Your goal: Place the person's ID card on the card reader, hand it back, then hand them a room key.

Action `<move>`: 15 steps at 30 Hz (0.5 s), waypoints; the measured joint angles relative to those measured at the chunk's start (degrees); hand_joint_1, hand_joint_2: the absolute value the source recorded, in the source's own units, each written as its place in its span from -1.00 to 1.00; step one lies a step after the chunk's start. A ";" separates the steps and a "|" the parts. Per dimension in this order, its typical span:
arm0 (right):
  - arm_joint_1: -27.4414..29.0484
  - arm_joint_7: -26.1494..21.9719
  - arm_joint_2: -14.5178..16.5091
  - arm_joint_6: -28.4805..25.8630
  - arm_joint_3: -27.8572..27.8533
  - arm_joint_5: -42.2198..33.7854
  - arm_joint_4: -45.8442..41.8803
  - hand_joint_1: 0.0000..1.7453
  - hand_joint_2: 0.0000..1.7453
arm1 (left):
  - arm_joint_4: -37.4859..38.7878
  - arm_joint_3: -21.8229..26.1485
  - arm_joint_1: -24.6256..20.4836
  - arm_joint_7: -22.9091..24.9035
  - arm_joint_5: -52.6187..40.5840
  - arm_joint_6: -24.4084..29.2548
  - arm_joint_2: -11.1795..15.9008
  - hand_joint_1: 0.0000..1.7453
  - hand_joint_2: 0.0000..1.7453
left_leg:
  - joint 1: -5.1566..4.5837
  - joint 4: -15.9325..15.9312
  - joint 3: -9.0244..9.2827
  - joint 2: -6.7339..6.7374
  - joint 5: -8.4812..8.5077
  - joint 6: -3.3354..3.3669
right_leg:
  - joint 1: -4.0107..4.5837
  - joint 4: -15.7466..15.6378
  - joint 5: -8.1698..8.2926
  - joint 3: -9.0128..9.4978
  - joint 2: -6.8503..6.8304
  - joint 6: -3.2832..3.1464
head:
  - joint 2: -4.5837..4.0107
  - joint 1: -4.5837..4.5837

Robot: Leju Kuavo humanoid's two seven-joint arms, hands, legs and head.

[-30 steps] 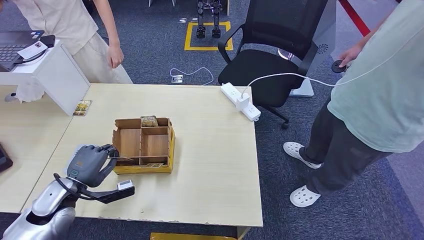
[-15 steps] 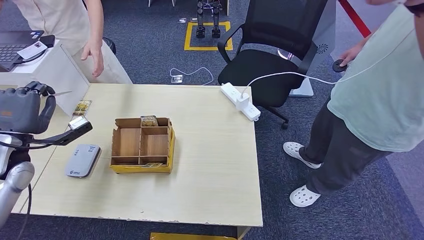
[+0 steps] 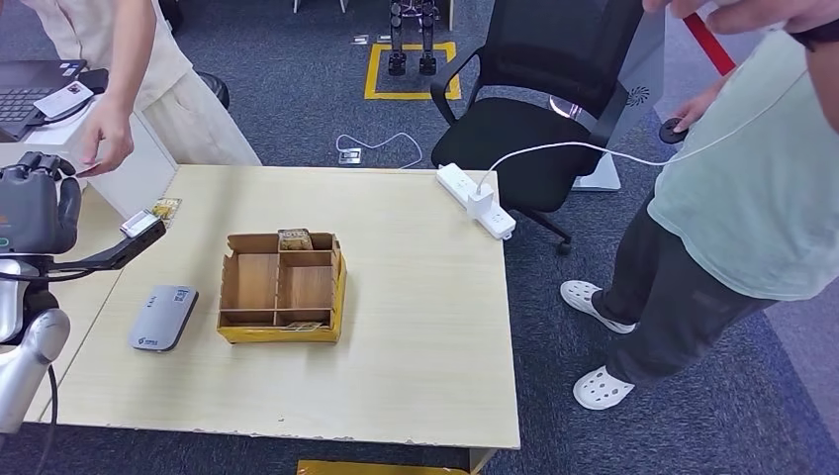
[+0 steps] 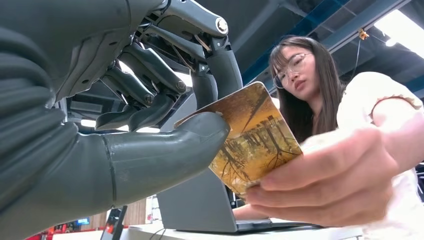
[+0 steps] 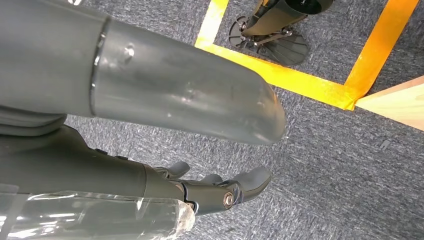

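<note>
Two people (image 3: 737,178), one chair (image 3: 549,94), one card reader (image 3: 163,317), one divided box (image 3: 284,287).

The left hand (image 3: 35,213) is raised at the robot's left side, its thumb and fingers (image 4: 150,100) pinching a card. The right hand (image 5: 200,165) hangs low, fingers apart and holding nothing.

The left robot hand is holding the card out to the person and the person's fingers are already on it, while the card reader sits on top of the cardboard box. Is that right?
Not quite: the card reader lies flat on the table beside the cardboard box, as the head view shows. The rest holds: in the left wrist view the left robot hand pinches the card and the person's fingers are on it.
</note>
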 joint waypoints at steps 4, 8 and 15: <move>0.00 0.02 0.10 -0.04 -0.09 -0.02 0.01 -1.00 -1.00 | 0.89 0.02 -0.24 0.00 -0.01 0.03 -0.62 0.20 1.00 | 0.00 0.00 0.00 0.03 0.00 0.00 | 0.00 0.00 0.00 0.00 0.03 0.00 | 0.00 -0.01; -0.01 0.02 0.11 -0.05 -0.23 -0.09 0.01 -1.00 -1.00 | 1.18 0.03 -0.28 0.00 0.05 0.18 -1.05 -0.69 1.00 | 0.00 0.00 0.00 0.04 0.00 0.00 | 0.00 0.00 0.00 -0.01 0.05 0.00 | 0.00 -0.01; -0.01 0.02 0.13 -0.27 -0.42 -0.13 0.02 -1.00 -1.00 | 1.38 0.04 -0.28 -1.06 1.43 0.62 -1.62 -1.00 1.00 | 0.00 0.00 -0.01 0.04 0.00 0.00 | 0.00 0.00 0.00 -0.02 0.04 0.00 | 0.00 -0.01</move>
